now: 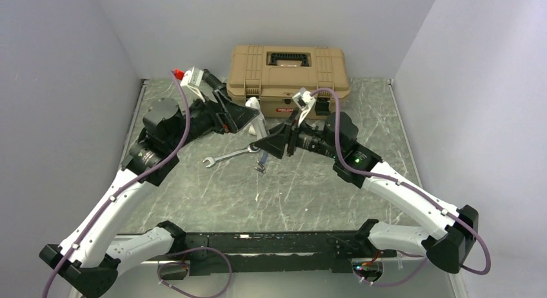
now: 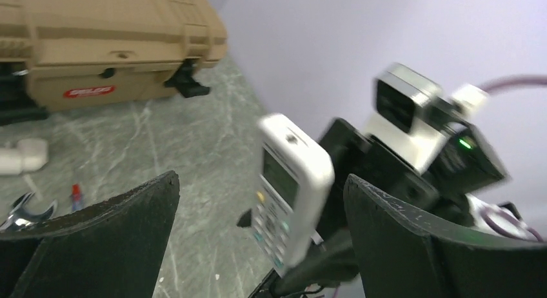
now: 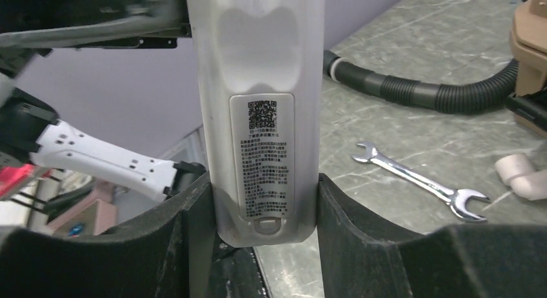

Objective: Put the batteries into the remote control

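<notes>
The remote control is a slim white handset, held upright above the table. My right gripper is shut on its lower end. Its back faces that camera, showing a QR label and a closed battery cover. In the left wrist view the remote control shows its display and buttons. It stands between the wide-apart fingers of my left gripper, which is open and not touching it. From above, the left gripper and right gripper meet at mid-table. The batteries are out of view.
A tan toolbox stands at the back against the wall. A steel wrench and a small red-and-blue item lie on the marble table. Near the wrench are a white pipe piece and a black corrugated hose.
</notes>
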`<state>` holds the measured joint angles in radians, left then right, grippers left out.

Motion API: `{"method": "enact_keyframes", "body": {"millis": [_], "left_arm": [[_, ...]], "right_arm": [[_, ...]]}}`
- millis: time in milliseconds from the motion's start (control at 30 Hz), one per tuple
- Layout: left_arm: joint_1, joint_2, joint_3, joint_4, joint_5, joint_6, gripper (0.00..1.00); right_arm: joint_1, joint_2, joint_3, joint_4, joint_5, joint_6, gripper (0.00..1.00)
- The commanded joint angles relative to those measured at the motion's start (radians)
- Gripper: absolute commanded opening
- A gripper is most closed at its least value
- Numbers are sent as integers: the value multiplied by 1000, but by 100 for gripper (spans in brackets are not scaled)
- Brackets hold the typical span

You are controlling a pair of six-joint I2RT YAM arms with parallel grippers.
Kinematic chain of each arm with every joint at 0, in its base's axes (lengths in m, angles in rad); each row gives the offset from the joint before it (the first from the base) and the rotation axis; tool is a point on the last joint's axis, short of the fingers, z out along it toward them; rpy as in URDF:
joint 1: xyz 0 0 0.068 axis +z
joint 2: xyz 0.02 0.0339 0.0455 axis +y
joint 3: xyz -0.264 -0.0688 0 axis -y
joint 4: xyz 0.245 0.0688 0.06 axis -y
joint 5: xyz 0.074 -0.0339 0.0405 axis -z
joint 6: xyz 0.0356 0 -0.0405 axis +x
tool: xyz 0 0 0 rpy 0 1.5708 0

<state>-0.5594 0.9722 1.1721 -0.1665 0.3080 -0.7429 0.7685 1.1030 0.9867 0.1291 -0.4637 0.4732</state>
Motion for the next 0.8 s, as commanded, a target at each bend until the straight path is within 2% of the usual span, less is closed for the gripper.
{"method": "enact_keyframes", "body": {"millis": [0, 100, 233, 500, 767], "left_arm": [[1, 43, 82, -209, -172, -2, 99], [-1, 68, 103, -264, -209, -27, 99], [-1, 76, 105, -293, -232, -51, 99], [-1, 60, 84, -269, -209, -57, 74], [-2, 89, 67, -217, -133, -73, 51]], "right_arm": [[123, 30, 124, -180, 314, -167, 0], [199, 66, 163, -219, 432, -213, 0], [238, 88, 176, -221, 497, -229, 0], [254, 90, 179, -231, 617, -245, 0], [255, 121, 215, -224, 613, -257, 0]]}}
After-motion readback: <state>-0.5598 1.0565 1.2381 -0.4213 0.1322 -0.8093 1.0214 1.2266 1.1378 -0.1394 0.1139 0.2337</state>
